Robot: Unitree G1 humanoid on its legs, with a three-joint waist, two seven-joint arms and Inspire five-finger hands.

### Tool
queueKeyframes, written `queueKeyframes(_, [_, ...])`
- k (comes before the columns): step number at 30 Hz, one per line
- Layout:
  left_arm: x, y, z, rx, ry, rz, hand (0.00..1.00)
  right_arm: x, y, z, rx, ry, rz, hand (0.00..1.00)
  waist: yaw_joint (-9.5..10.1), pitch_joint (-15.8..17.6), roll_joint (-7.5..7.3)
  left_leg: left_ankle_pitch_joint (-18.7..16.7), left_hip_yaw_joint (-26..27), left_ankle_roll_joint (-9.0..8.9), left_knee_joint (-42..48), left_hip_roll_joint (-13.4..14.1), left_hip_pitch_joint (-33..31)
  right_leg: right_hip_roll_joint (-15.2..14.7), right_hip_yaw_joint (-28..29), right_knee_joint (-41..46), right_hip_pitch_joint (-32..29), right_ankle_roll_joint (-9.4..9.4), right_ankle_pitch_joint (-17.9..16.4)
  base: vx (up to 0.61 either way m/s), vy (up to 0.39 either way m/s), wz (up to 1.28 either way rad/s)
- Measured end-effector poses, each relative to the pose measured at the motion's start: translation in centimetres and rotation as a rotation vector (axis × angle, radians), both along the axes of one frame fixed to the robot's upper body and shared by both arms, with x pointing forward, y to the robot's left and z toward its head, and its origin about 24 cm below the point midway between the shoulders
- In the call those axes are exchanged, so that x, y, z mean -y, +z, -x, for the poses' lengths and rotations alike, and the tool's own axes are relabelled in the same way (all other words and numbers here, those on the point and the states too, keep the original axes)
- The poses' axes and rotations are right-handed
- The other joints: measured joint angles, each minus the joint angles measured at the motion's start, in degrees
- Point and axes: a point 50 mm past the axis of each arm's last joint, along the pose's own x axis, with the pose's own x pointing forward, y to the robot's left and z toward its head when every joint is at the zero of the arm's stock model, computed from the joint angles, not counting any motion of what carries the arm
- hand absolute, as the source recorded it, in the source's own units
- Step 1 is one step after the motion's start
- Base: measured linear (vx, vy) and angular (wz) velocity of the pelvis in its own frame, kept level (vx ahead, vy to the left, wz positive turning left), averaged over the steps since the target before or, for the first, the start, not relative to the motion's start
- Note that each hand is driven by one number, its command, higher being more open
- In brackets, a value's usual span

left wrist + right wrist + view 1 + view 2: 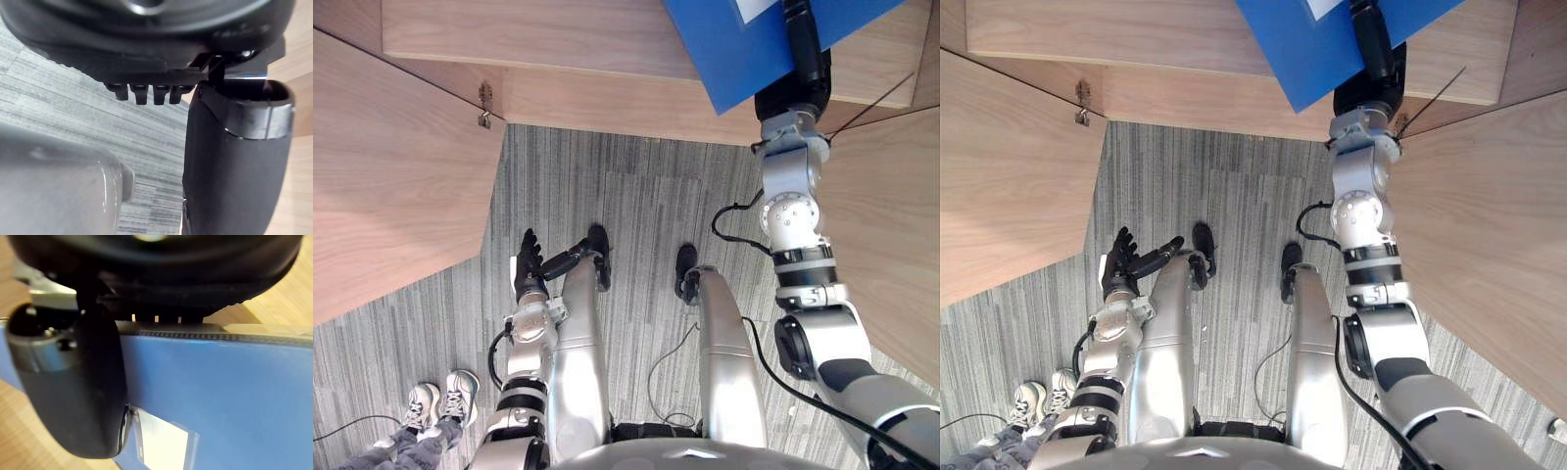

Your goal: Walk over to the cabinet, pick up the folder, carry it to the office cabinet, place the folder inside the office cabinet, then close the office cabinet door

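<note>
A blue folder with a white label is held up at the top of the eye views, over the wooden cabinet shelf. My right hand is shut on the blue folder, its thumb pressed across the blue cover. My left hand hangs low beside my body over the carpet with fingers straight and nothing in it; the fingertips show the same.
An open wooden door with a metal hinge stands at the left, another wooden panel at the right. Grey striped carpet lies between them. A person's shoes stand at the lower left.
</note>
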Motion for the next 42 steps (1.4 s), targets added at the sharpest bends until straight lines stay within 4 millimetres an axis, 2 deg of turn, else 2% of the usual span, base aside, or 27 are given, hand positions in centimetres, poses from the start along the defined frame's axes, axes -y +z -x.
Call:
queueKeyframes(8, [0.6, 0.0, -0.2, 0.004, 0.016, 0.025, 1.00, -0.1, 3.1, -1.0, -0.014, -0.009, -0.090, 0.00, 0.12, 0.0, -0.01, 1.9, -1.2, -0.62, -3.5, -1.3, 0.0, -1.1, -2.0, -2.3, 0.5, -0.37, 0.4, 0.02, 0.023, 0.15])
queueKeyframes(13, [1.2, 0.4, -0.7, 0.017, 0.027, 0.038, 1.00, 1.1, 4.8, -1.0, -0.008, -0.042, -0.260, 0.00, 0.51, 0.0, -0.02, 3.6, -2.1, -0.97, -5.9, -2.1, 0.0, -1.8, -3.5, -3.8, 0.6, -0.80, 0.8, 0.02, 0.011, 0.15])
queueKeyframes(14, [1.3, 0.4, -0.7, 0.018, 0.028, 0.039, 1.00, 1.3, 4.9, -0.9, -0.007, -0.051, -0.277, 1.00, 0.55, 0.0, -0.02, 3.6, -2.2, -1.02, -6.1, -2.1, 0.0, -1.8, -3.6, -3.9, 0.7, -0.82, 0.8, 0.02, 0.017, 0.05])
queueKeyframes(19, [1.5, 0.6, -0.9, 0.022, 0.038, 0.040, 1.00, 2.7, 4.8, -0.6, -0.020, -0.128, -0.475, 1.00, 0.53, 0.0, -0.02, 4.3, -3.0, -1.45, -7.3, -2.3, 0.3, -1.8, -4.6, -4.8, 1.3, -1.02, 1.0, 0.01, 0.020, 0.07])
queueKeyframes(23, [1.8, 0.6, -0.9, 0.023, 0.038, 0.048, 1.00, 3.2, 5.2, -0.3, -0.007, -0.149, -0.548, 1.00, 0.51, 0.0, -0.06, 5.1, -3.0, -1.61, -8.7, -2.6, 0.9, -2.0, -4.8, -5.4, 1.5, -1.35, 1.2, 0.01, 0.004, 0.06])
queueKeyframes(29, [2.4, 1.0, -1.2, 0.045, 0.024, 0.056, 1.00, 2.7, 6.6, 0.1, 0.037, -0.125, -0.543, 1.00, 0.46, -0.1, -0.08, 5.9, -3.3, -2.09, -9.7, -2.4, 1.2, -1.8, -5.2, -5.7, 1.6, -1.87, 1.5, 0.00, -0.001, 0.01])
queueKeyframes(38, [3.1, 1.2, -1.3, 0.051, -0.005, 0.052, 1.00, 2.4, 6.9, 0.1, 0.044, -0.115, -0.520, 1.00, 0.18, -0.2, -0.14, 6.3, -3.2, -2.09, -10.4, -2.3, 2.2, -1.7, -5.2, -6.2, 2.6, -1.97, 1.9, 0.00, 0.000, 0.00])
queueKeyframes(41, [3.2, 0.9, -1.3, 0.038, -0.016, 0.050, 1.00, 1.7, 7.3, -0.1, 0.047, -0.083, -0.422, 1.00, -0.19, -0.2, -0.15, 6.9, -2.4, -1.67, -11.7, -2.3, 3.2, -1.8, -5.0, -7.4, 3.3, -2.18, 2.7, 0.01, 0.011, -0.02])
queueKeyframes(42, [3.2, 0.7, -1.2, 0.029, -0.017, 0.050, 1.00, 1.1, 7.5, -0.2, 0.052, -0.068, -0.336, 1.00, -0.56, -0.2, -0.16, 7.2, -2.0, -1.51, -12.4, -2.2, 3.7, -1.8, -4.9, -7.9, 3.7, -2.19, 3.1, 0.04, 0.038, -0.07])
